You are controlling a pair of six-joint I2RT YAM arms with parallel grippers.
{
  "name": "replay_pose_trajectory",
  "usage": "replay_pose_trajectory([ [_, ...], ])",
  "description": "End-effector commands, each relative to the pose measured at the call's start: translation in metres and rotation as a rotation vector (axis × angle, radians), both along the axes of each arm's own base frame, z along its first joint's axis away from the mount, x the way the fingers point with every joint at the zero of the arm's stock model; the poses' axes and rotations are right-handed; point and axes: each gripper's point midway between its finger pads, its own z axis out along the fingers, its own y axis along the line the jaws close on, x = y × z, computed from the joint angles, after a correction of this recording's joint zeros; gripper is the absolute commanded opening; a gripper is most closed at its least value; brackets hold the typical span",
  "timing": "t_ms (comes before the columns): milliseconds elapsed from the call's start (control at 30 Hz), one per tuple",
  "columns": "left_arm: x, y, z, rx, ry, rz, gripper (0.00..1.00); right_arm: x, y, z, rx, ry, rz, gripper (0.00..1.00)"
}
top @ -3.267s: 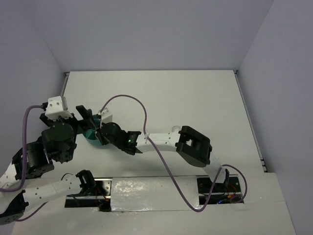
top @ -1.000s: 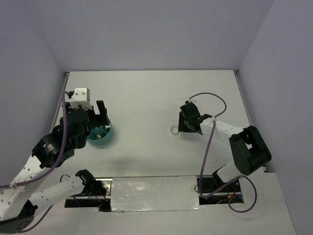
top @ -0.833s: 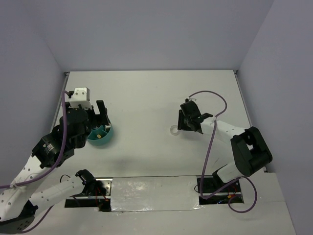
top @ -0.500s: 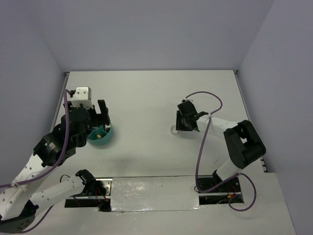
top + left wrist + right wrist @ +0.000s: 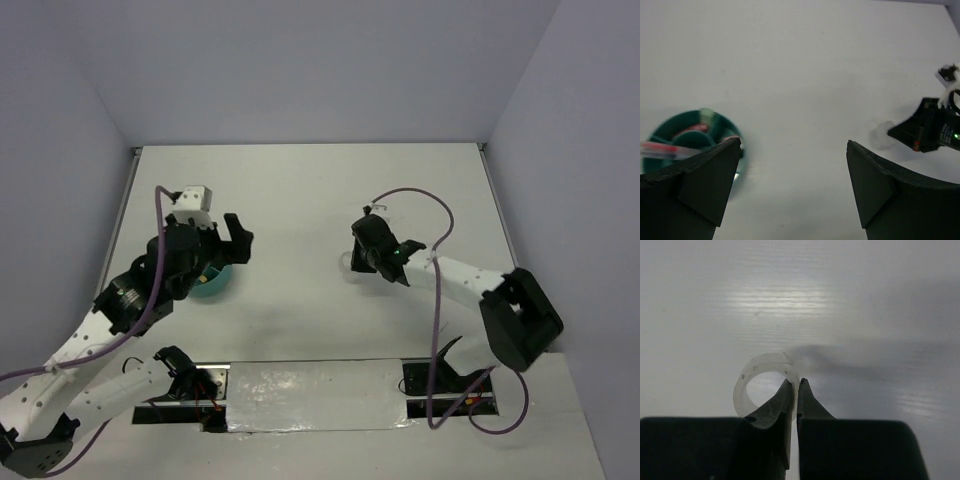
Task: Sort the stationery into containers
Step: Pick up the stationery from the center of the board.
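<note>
The clear tape ring [image 5: 765, 361] lies on the white table, with my right gripper [image 5: 796, 382] shut on its right-hand wall, one finger inside the ring and one outside. From above, that right gripper [image 5: 353, 262] sits right of centre with the tape ring [image 5: 346, 267] faint at its tip. The round teal container [image 5: 687, 131] holds a pink pen [image 5: 660, 148] and a mint-green piece [image 5: 706, 116]. My left gripper [image 5: 793, 141] hangs open and holds nothing. It is above bare table just right of the container [image 5: 213, 286], which my left arm partly hides.
Grey walls close the table at the back and both sides. A purple cable [image 5: 410, 195] loops above my right arm. The arm bases and a shiny plate [image 5: 315, 392] line the near edge.
My right gripper has slid a little left and closed on the tape ring's wall. My left arm has swung right, its open gripper now past the container's right side.
</note>
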Motion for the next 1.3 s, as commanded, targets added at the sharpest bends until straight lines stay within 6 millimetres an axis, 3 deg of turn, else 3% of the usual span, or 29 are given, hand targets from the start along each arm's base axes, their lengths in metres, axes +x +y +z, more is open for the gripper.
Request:
replay_pose_trajectory([
  [0,-0.003,-0.069,-0.023,-0.236,0.072,-0.231,0.99,0.005,0.018,0.063,0.134,-0.197,-0.123,0.00],
  [100,-0.006,-0.111,-0.027,-0.382,0.105,-0.360,0.99,-0.011,0.028,0.105,0.237,-0.293,-0.188,0.00],
  [233,-0.008,-0.155,-0.025,-0.435,0.140,-0.456,0.99,-0.024,0.044,0.137,0.300,-0.339,-0.202,0.00],
  [267,-0.010,-0.166,-0.014,-0.462,0.121,-0.503,0.99,-0.030,0.046,0.138,0.281,-0.338,-0.198,0.00],
  [433,-0.013,-0.197,-0.014,-0.471,0.156,-0.557,0.99,-0.037,0.053,0.153,0.282,-0.359,-0.191,0.00],
  [700,-0.009,-0.201,-0.040,-0.434,0.196,-0.540,0.96,-0.050,0.052,0.180,0.380,-0.412,-0.149,0.00],
  [800,-0.010,-0.205,-0.045,-0.435,0.210,-0.552,0.94,-0.054,0.050,0.181,0.393,-0.412,-0.143,0.00],
  [1033,-0.003,-0.216,-0.027,-0.461,0.164,-0.579,0.89,-0.055,0.064,0.183,0.418,-0.407,-0.100,0.00],
  [1267,-0.006,-0.216,-0.032,-0.436,0.178,-0.593,0.72,-0.055,0.063,0.187,0.412,-0.419,-0.097,0.00],
])
